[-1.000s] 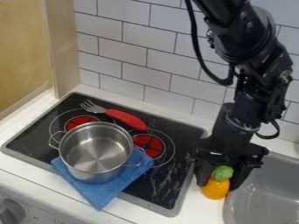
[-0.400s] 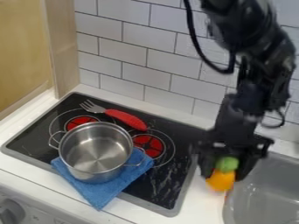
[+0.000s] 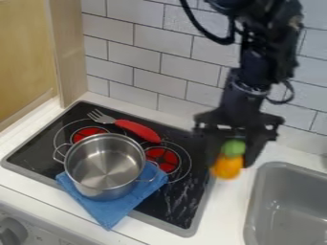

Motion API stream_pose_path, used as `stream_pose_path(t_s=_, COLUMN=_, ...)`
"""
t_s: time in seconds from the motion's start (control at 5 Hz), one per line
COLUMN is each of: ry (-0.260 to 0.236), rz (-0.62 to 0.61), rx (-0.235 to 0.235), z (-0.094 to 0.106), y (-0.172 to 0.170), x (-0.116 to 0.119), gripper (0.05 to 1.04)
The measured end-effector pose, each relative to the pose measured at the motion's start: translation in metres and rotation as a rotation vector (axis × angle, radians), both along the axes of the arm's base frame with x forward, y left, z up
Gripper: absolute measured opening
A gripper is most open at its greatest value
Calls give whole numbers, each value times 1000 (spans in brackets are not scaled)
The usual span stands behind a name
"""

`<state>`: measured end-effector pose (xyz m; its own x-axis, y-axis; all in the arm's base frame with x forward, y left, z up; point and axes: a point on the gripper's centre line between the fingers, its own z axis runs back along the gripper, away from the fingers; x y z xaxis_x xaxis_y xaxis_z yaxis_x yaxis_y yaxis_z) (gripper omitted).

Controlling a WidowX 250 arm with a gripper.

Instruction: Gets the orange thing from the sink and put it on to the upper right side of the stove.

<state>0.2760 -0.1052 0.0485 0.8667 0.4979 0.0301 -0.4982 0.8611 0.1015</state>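
Note:
The black gripper (image 3: 228, 160) hangs over the right edge of the stove (image 3: 182, 203), beside the strip of counter before the sink. It is shut on the orange thing (image 3: 226, 167), a small orange object with a green top, held between the two fingers with its orange end pointing down. To the right lies the grey sink (image 3: 287, 210).
A steel pot (image 3: 105, 165) stands on a blue cloth (image 3: 118, 210) at the stove's front left. Behind it lies a fork with a red handle (image 3: 138, 130). The white tiled wall (image 3: 150, 79) rises behind the stove.
The gripper, with the orange thing in it, has moved up and to the left, from near the sink's left rim to the stove's right edge. Pot, cloth and fork have stayed put.

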Motion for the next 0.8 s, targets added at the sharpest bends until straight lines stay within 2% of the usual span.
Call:
stream_pose_path(t_s=0.4, ry=-62, rz=82, rx=-32, z=21, y=30, x=37, gripper=667)
stream_pose_path(t_s=0.8, ry=-31, rz=133, rx=-23, z=2, y=48, x=62, gripper=667)
